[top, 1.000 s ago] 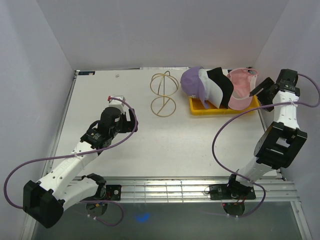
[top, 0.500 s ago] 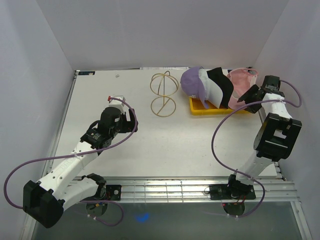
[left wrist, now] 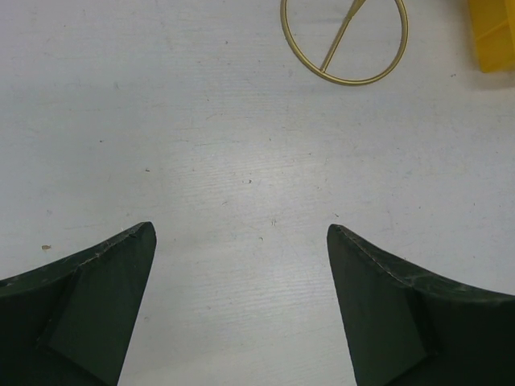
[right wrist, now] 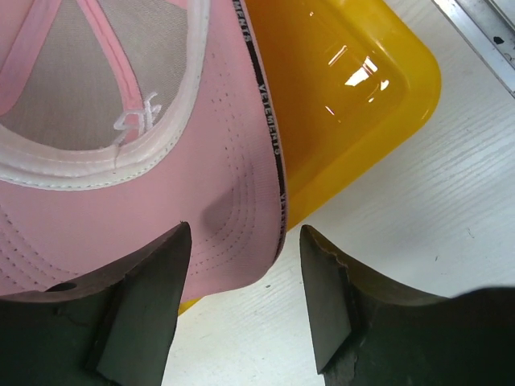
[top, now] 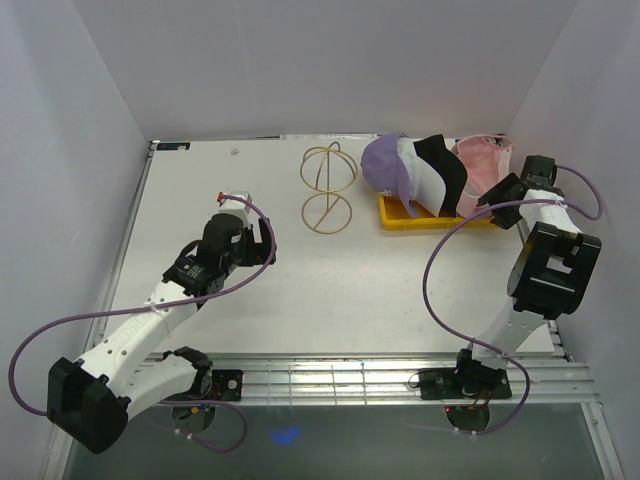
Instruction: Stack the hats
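Four hats lean in a row on the yellow tray [top: 400, 215] at the back right: purple [top: 380, 160], white [top: 420, 175], black [top: 445, 165] and pink [top: 480, 160]. My right gripper [top: 500, 195] is at the pink hat's brim. In the right wrist view the pink brim [right wrist: 233, 201] reaches down between the fingers of that gripper [right wrist: 245, 227]. The left finger overlaps the brim, and a strip of table shows between the brim and the right finger. My left gripper [top: 262, 238] hovers wide open over bare table at mid left, its fingers [left wrist: 241, 229] holding nothing.
A gold wire stand [top: 328, 190] stands left of the tray, and its base ring and rod [left wrist: 334, 48] show in the left wrist view. The tray's glossy corner [right wrist: 346, 88] lies under the pink hat. Walls close in on the table's left, back and right.
The right arm lowered at the pink hat, and its jaws narrowed around the brim. The pink hat shifted slightly. The left arm stayed still.
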Motion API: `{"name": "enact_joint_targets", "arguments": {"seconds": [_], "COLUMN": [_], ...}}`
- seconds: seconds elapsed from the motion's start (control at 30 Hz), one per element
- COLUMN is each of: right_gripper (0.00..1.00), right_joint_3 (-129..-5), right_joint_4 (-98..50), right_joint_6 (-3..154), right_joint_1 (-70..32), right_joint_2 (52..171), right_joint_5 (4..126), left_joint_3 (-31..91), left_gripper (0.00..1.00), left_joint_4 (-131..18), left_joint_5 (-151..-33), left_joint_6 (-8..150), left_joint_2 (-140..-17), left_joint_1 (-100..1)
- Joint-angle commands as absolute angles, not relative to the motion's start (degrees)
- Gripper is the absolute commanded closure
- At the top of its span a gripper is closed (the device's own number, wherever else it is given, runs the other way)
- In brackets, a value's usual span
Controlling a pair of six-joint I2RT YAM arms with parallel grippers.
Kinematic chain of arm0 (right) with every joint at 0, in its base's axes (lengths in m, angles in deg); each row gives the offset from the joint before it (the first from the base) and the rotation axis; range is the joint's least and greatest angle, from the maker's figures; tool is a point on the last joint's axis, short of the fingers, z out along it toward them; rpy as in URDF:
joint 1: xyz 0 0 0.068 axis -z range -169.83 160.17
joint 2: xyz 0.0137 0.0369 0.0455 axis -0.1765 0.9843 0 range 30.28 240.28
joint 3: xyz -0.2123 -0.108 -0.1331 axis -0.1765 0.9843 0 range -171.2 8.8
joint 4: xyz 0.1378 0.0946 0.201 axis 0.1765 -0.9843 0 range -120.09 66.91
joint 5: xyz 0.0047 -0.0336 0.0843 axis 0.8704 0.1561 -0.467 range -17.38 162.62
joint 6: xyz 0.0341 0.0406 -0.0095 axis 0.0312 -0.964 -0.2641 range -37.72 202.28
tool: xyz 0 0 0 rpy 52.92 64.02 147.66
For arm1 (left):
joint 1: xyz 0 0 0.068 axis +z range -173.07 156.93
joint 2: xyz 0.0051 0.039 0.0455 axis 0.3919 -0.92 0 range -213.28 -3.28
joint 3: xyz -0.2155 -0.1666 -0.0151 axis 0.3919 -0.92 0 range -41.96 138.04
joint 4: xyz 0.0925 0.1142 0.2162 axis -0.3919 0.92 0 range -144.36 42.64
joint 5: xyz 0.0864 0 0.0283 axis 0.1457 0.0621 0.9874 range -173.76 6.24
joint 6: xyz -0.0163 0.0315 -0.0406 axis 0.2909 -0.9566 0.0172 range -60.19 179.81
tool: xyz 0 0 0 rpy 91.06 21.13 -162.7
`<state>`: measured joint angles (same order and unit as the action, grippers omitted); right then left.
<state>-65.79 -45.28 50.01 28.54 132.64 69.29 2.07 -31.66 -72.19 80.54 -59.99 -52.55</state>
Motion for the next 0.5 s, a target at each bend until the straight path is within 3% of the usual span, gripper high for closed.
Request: {"name": "enact_joint_targets", "arguments": {"seconds": [0.0,0.3,0.47], "right_gripper": [0.38,0.39,0.52], "right_joint_3": [-64.68,-63.27,-63.8], "right_joint_4": [-42.16,-39.61,-39.88], "right_joint_6": [49.06,48.09,48.27], "right_joint_1": [28.71,28.71,28.71], "right_joint_2": [131.08,130.64,131.09], "right_joint_5": [71.21,71.21,71.48], "left_joint_3": [4.18,4.27,4.27], "left_gripper": [0.02,0.02,0.02], "left_joint_4": [-31.24,-31.24,-31.24], "left_joint_5": [-72.16,-71.9,-71.9], "left_joint_6": [79.94,79.85,79.76], "left_joint_2": [-59.88,-60.5,-60.85], "left_joint_1": [-52.61,-52.61,-52.61]}}
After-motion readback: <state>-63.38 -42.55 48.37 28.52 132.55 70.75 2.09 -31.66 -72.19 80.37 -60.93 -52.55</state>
